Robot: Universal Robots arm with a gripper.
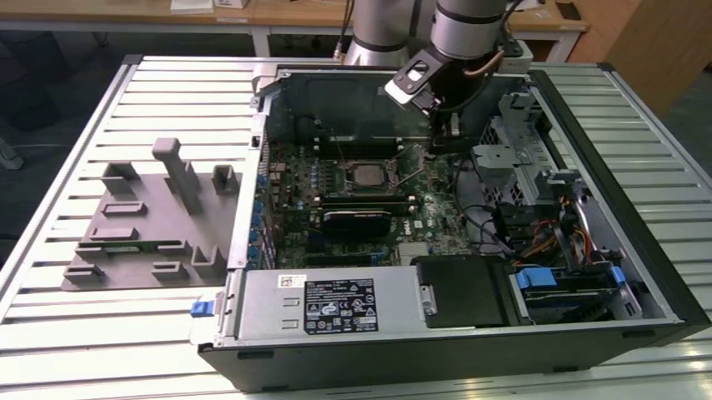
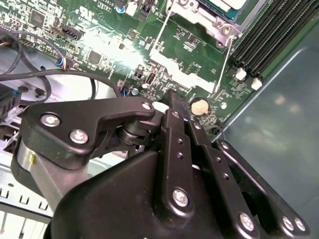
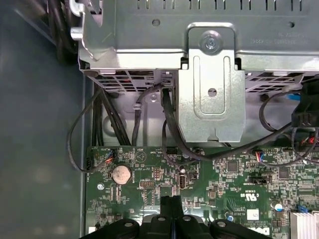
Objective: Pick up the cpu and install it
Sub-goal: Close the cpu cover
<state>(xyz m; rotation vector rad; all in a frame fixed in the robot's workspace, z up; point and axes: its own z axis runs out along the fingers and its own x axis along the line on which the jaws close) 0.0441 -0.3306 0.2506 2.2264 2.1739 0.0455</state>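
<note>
Closest to the camera is the black end effector, seen from right behind in both wrist views. Its two fingers are pressed tight together, and nothing shows between them. The tips point down at the green board, close above it, near a round silver battery. Black cables loop from the board up under a gray metal bracket. In the exterior view the arm reaches down into an open computer case that lies on its side on a ribbed metal counter. The cpu is a small gray square. It sits flat in the socket in the middle of the board. The end effector is near it, on the exterior view's right of the socket, but not touching it. Nearer the camera than the socket lies a black block. Long dark slots run beside the socket in the second wrist view. A silver box with a label sits at the near side of the case. On the counter, on the exterior view's left of the case, lies a gray tray with blocks sticking up from it.
</note>
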